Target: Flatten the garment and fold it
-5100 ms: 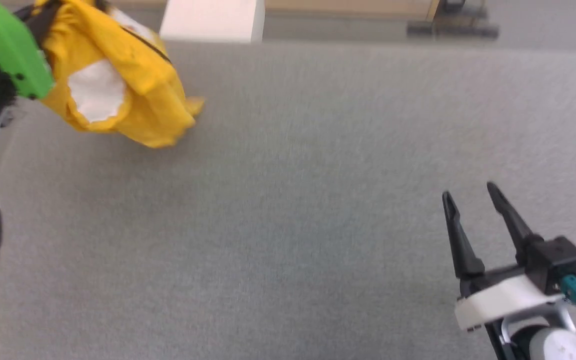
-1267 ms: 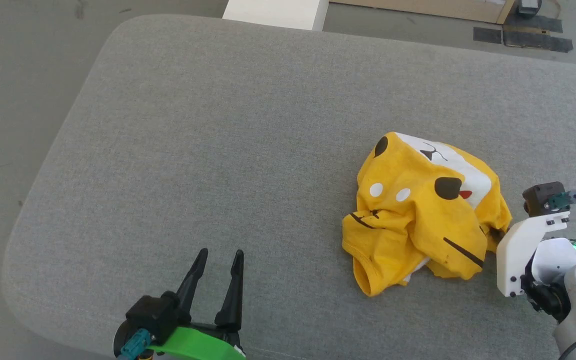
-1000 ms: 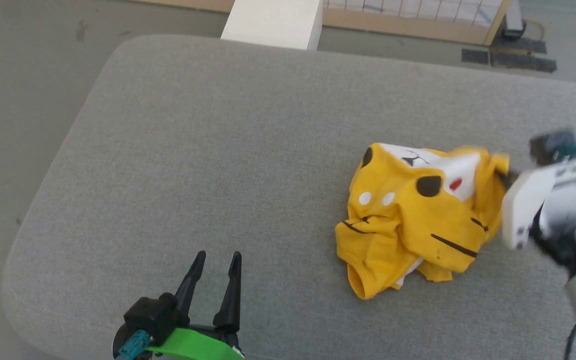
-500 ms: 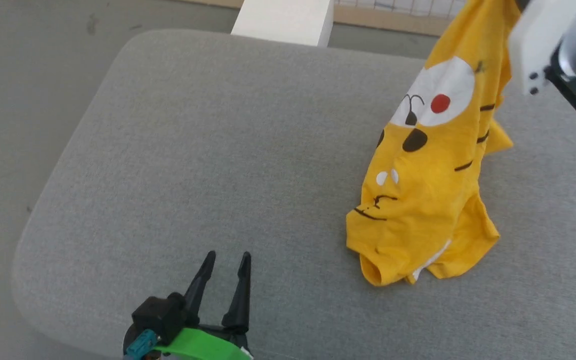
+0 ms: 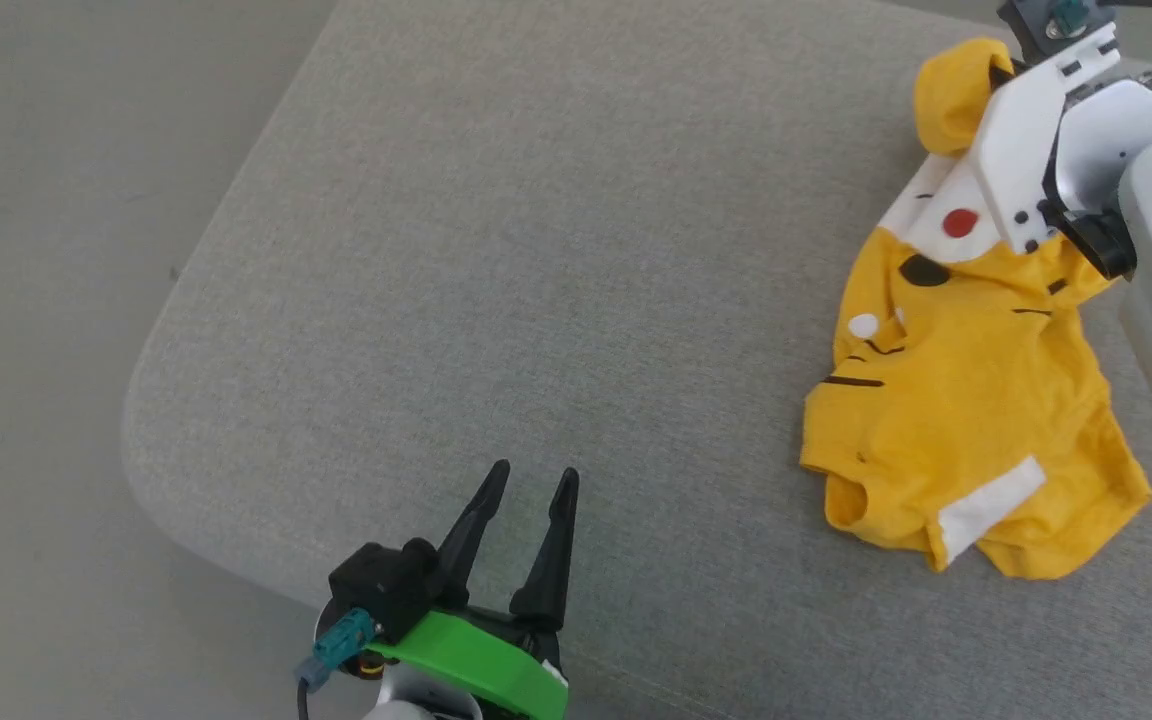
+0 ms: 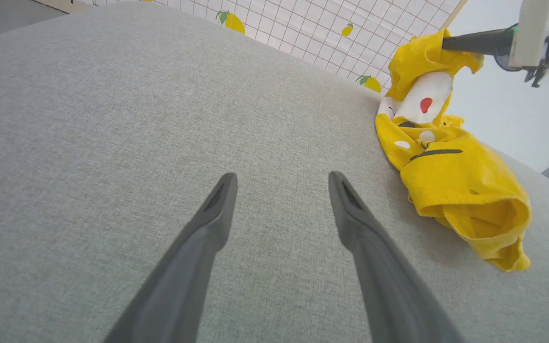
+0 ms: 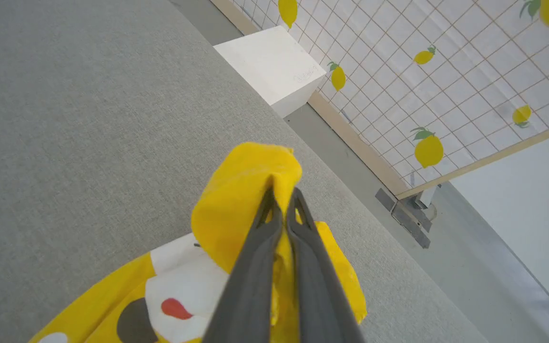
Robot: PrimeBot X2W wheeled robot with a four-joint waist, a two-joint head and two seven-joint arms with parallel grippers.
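The garment [image 5: 956,400], a yellow T-shirt with white patches, a red dot and black stripes, lies crumpled at the right of the grey cushion [image 5: 536,250]. Its upper end is lifted off the cushion. My right gripper [image 5: 996,70] is shut on a bunched yellow fold there. The right wrist view shows that gripper [image 7: 281,193] with fabric [image 7: 246,190] pinched between its tips. My left gripper [image 5: 534,475] stands open with nothing in it near the cushion's front edge, well to the left of the garment. In the left wrist view its open fingers [image 6: 282,177] point across the cushion, with the garment [image 6: 455,176] off to the right.
The cushion's rounded corner and left edge drop to a grey floor [image 5: 36,200]. A white block [image 7: 274,66] stands beyond the cushion's far edge. Behind it is a grid wall printed with lemons [image 7: 422,71].
The head camera has shifted. My right gripper, still shut on the garment, has come down from its high lift, and more of the garment rests on the cushion. The left gripper stays open.
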